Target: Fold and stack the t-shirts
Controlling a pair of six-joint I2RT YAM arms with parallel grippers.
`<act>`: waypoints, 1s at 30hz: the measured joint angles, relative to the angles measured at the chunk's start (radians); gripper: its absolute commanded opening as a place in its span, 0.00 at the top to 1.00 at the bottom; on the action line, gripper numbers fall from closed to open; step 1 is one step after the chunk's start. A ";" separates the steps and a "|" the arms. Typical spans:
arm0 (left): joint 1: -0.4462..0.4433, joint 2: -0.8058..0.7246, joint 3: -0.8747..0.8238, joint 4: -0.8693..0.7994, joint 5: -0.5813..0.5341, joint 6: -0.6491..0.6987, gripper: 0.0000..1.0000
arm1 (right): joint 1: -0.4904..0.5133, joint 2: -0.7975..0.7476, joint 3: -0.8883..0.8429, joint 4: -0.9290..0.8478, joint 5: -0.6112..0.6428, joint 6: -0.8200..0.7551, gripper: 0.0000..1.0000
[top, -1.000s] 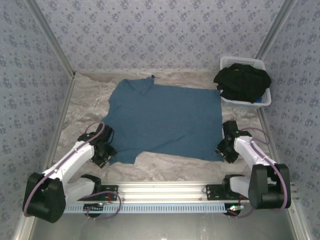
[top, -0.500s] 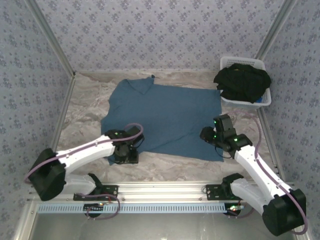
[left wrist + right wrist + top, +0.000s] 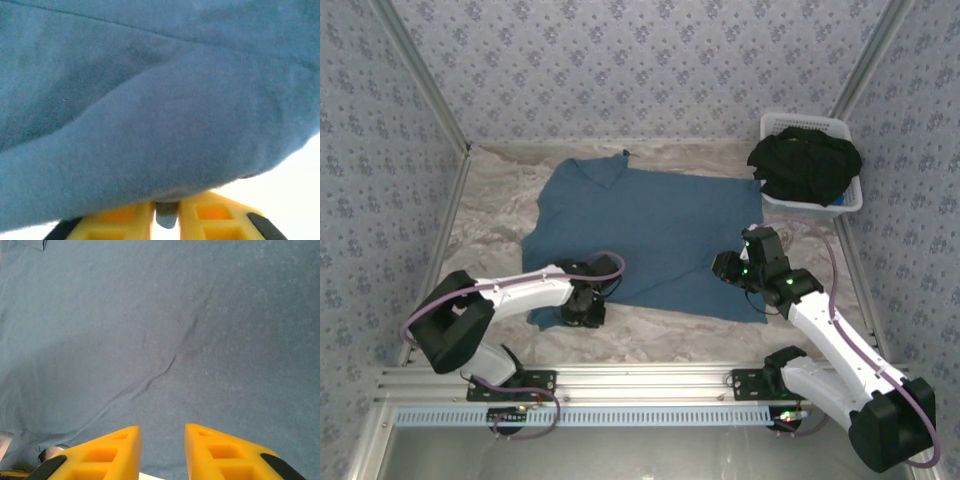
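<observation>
Teal-blue t-shirt [image 3: 645, 225] spread flat across the middle of the surface [image 3: 660, 328]; black t-shirts [image 3: 805, 165] heaped in the white basket [image 3: 778, 124] at the far right corner. Left gripper [image 3: 583, 312] at the shirt's near left corner, fingers [image 3: 215, 219] drawn to a narrow slit on a raised fold of cloth that drapes over their tips. Right gripper [image 3: 728, 268] above the shirt's near right part, fingers [image 3: 220, 450] apart and holding nothing, flat cloth beyond them.
</observation>
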 measured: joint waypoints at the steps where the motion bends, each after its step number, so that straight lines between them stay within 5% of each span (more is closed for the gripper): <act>1: -0.005 0.000 0.006 -0.004 -0.001 -0.002 1.00 | 0.000 0.000 0.000 -0.005 0.000 0.000 0.73; 15: -0.032 0.038 0.166 -0.057 0.221 -0.112 1.00 | -0.068 0.042 0.039 -0.080 -0.006 0.000 0.75; 20: -0.031 0.102 0.183 -0.055 0.227 -0.128 0.53 | -0.095 0.086 0.039 -0.120 -0.024 0.005 0.68; 26: 0.011 0.097 0.328 -0.105 0.222 -0.132 0.53 | -0.124 0.129 0.039 -0.139 -0.032 0.013 0.63; 30: 0.170 0.051 0.370 -0.097 0.218 -0.134 0.59 | -0.130 0.219 0.042 -0.097 -0.020 0.024 0.63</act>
